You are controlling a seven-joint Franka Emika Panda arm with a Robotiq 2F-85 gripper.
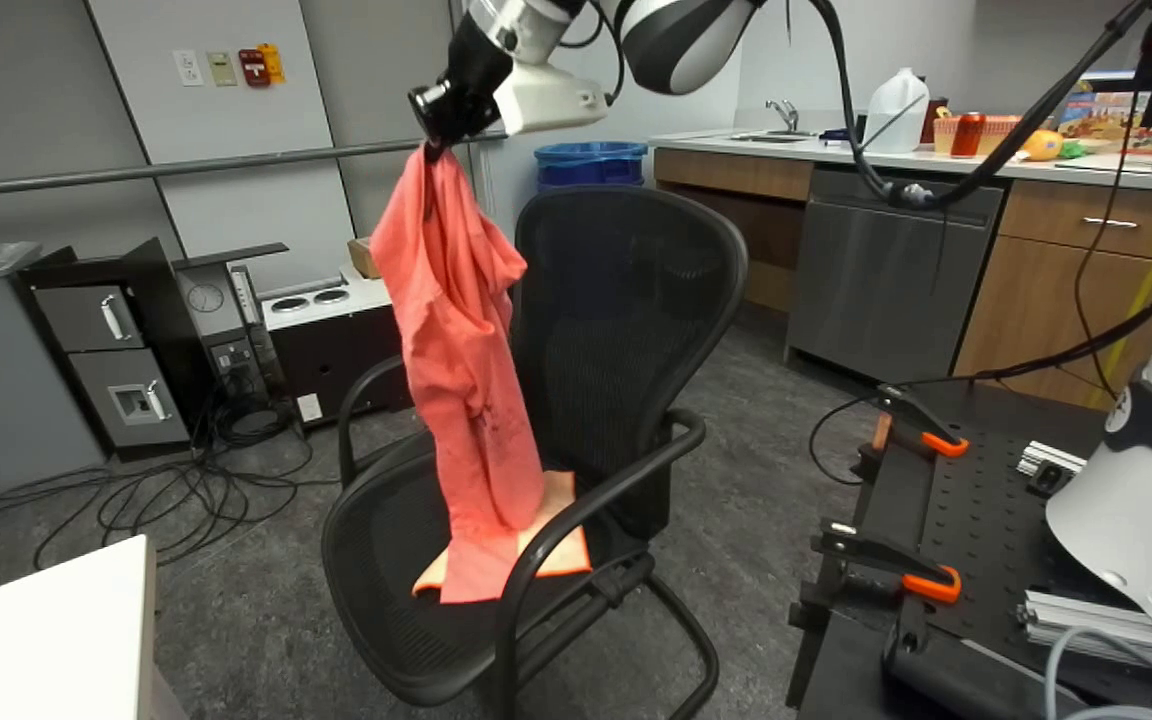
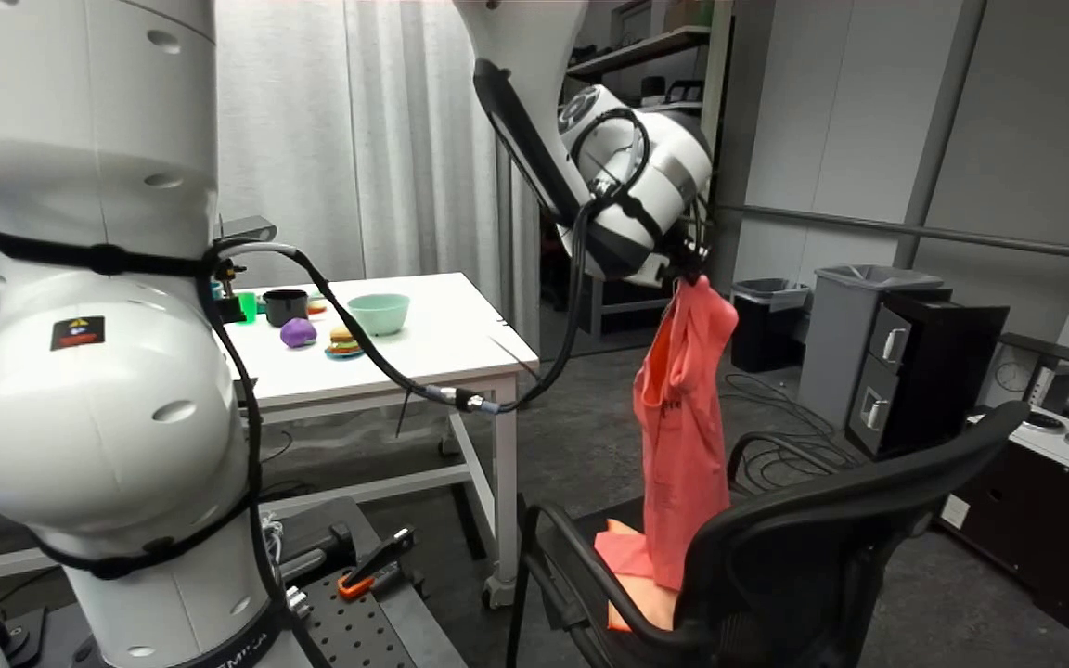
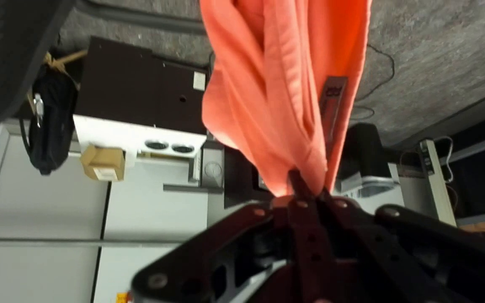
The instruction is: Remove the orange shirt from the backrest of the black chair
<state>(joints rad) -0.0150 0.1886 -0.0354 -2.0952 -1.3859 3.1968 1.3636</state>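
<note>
The orange shirt (image 1: 466,370) hangs from my gripper (image 1: 433,150) in front of the black chair's backrest (image 1: 626,300). Its lower end rests on the chair seat (image 1: 376,550). In an exterior view the shirt (image 2: 688,445) hangs beside the backrest (image 2: 831,520), over the seat. In the wrist view my gripper (image 3: 310,187) is shut on the bunched top of the shirt (image 3: 263,84), and a label shows inside it. A lighter orange piece of cloth (image 1: 564,530) lies flat on the seat under the shirt's end. I cannot tell whether it is part of the shirt.
The chair's armrests (image 1: 596,490) flank the shirt. A white table (image 1: 46,630) has its corner near the chair; another view shows a white table with a bowl (image 2: 379,314). The robot's black bench (image 1: 976,520) is beside the chair. Cables (image 1: 206,500) lie on the floor.
</note>
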